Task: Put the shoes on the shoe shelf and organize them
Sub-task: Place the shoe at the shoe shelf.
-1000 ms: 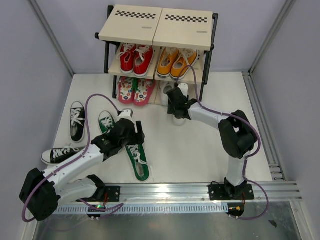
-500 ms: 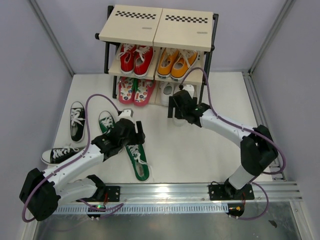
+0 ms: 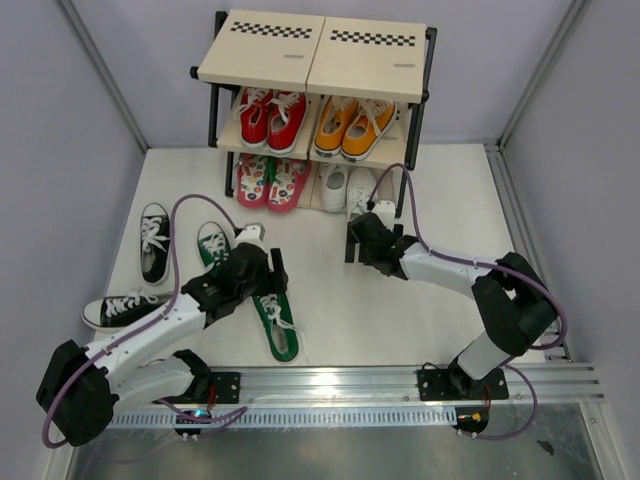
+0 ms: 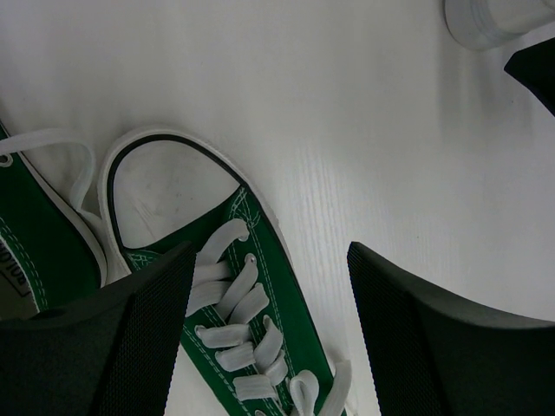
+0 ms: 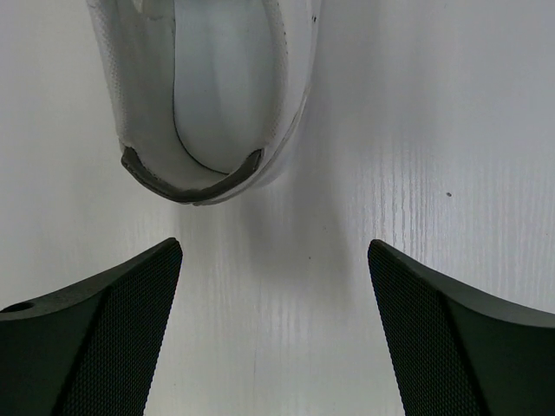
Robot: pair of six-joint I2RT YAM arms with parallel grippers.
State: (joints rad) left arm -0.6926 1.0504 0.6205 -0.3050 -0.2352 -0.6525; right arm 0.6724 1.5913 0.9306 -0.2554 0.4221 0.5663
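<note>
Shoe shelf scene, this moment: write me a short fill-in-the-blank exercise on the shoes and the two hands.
The shoe just beyond the open right hand is ____. The sneaker under the open left hand is ____. On the middle tier of the shoe shelf, the red pair sits beside the ____ pair. The pink flip-flops lie on the ____ tier.
Missing words: white; green; orange; bottom.
</note>
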